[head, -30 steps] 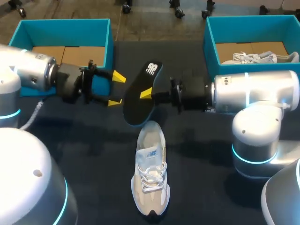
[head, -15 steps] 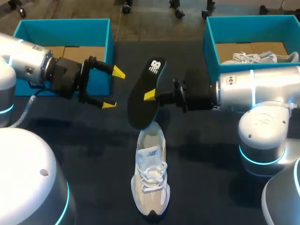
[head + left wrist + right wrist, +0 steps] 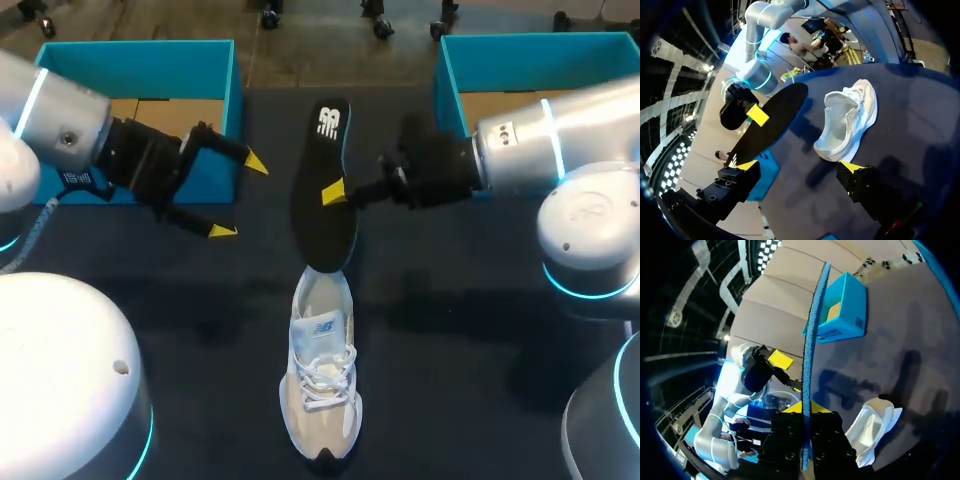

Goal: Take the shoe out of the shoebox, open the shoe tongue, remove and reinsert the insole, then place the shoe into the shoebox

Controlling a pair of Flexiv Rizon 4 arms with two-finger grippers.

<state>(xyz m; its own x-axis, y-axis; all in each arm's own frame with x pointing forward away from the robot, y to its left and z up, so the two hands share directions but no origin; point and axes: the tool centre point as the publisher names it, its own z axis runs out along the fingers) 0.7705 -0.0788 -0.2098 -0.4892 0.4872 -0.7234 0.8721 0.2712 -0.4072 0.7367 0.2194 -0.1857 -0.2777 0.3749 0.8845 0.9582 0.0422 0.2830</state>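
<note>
Holding insole (image 3: 320, 225) near-upright at head view's centre, right gripper (image 3: 330, 192) pinches its edge. Lower end hangs just over open collar of shoe (image 3: 320, 375), judged lined up for reinsertion. Shoe lies lower centre on dark table (image 3: 450, 350). Left gripper (image 3: 238, 197) at centre left, fingers spread, empty, likely standing by to steady shoe. Left shoebox (image 3: 140, 55) upper left, right shoebox (image 3: 530, 45) upper right.

Left wrist view: own fingers apart, shoe and insole ahead.

Right wrist view: insole edge-on, clamped between fingers, shoe beside them.
</note>
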